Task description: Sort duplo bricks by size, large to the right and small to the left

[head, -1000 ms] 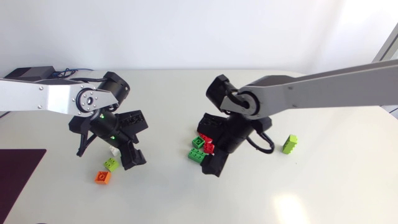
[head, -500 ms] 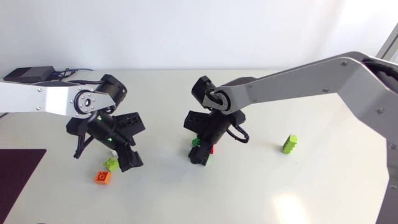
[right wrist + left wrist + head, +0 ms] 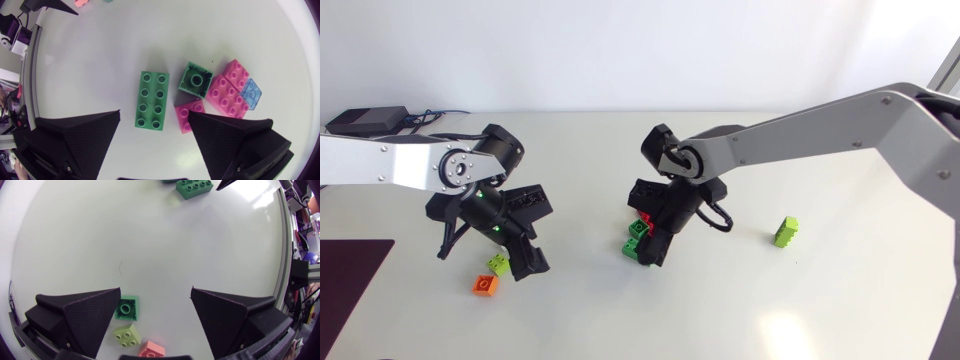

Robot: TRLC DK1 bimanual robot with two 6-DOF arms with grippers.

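Note:
My right gripper (image 3: 651, 228) hangs open over a cluster of bricks at mid-table. In the right wrist view this open gripper (image 3: 155, 142) has a long green brick (image 3: 152, 100) between and just ahead of its fingers. Beside that brick lie a small dark green brick (image 3: 195, 80), three red bricks (image 3: 227, 90) and a small blue piece (image 3: 251, 93). My left gripper (image 3: 524, 232) is open above small bricks: a green one (image 3: 127, 308), a lime one (image 3: 127, 335) and an orange one (image 3: 151, 350). The lime one (image 3: 498, 264) and orange one (image 3: 485, 285) show beside its lower finger.
A lime green brick (image 3: 785, 232) stands alone at the right of the table. A dark mat (image 3: 350, 275) lies at the left front edge. The table (image 3: 740, 310) is bare white in front and between the arms.
My right gripper swung left over the central cluster, then came back a little to the right, still open. The left arm has hardly moved.

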